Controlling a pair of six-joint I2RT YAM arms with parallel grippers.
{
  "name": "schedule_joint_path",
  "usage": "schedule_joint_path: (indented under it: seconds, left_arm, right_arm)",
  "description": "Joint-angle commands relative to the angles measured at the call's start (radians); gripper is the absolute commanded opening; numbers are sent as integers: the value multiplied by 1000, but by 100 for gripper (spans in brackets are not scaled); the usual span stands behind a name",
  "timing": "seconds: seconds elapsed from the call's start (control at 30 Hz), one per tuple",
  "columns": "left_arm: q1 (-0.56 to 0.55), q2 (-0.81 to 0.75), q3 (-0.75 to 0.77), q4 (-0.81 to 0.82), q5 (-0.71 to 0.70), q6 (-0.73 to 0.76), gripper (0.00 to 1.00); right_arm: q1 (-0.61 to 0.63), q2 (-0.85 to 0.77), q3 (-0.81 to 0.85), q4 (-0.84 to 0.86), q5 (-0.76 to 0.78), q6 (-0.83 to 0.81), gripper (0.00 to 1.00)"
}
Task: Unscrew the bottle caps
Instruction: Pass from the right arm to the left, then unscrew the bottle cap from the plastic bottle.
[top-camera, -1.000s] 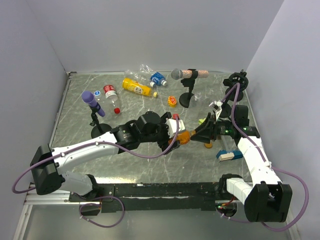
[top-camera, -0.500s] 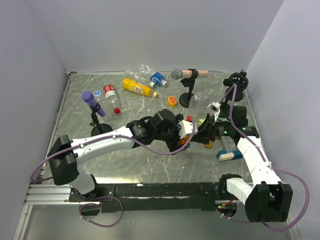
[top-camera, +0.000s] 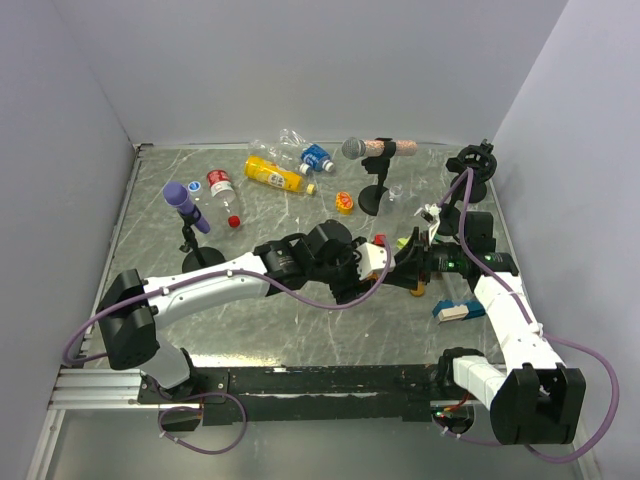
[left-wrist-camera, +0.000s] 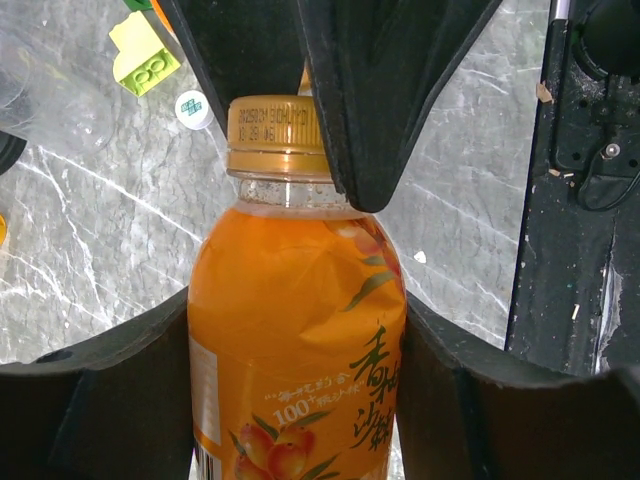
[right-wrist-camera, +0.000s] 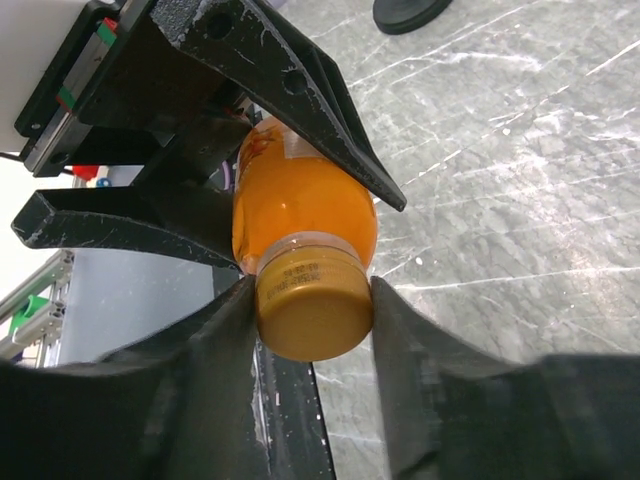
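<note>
The left gripper (left-wrist-camera: 297, 370) has its jaws clamped round the orange juice bottle (right-wrist-camera: 300, 205), and the right gripper (right-wrist-camera: 312, 300) faces it, jaws pinched tight on the orange-brown cap (left-wrist-camera: 277, 135).

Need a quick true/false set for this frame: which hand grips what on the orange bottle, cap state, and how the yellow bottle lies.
1. The left hand grips the orange bottle by its body. True.
2. The right hand is open and clear of the cap. False: it is clamped on the cap.
3. The cap is off the orange bottle. False: it sits on the neck.
4. The yellow bottle lies on its side. True.
</note>
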Motion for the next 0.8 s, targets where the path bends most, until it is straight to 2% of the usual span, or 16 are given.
schedule_joint_path:
  seconds: [0.0, 0.07, 0.37, 0.5, 0.77]
  left_arm:
    - [-4, -41, -7, 19, 2, 13, 20]
    - [-4, -51, -22, 10, -9, 21, 20]
    - [-21, -117, -108, 42, -61, 21, 18]
    - [-22, -115, -94, 53, -64, 18, 18]
    - [-24, -112, -87, 76, -85, 19, 18]
  right_arm:
    - [6, -20, 54, 8, -15, -16, 76]
    - [6, -22, 64, -2, -30, -16, 99]
    - [3, 0, 19, 101, -84, 123, 99]
    - [6, 32, 16, 114, -85, 154, 95]
    - [68, 95, 54, 25, -44, 95, 81]
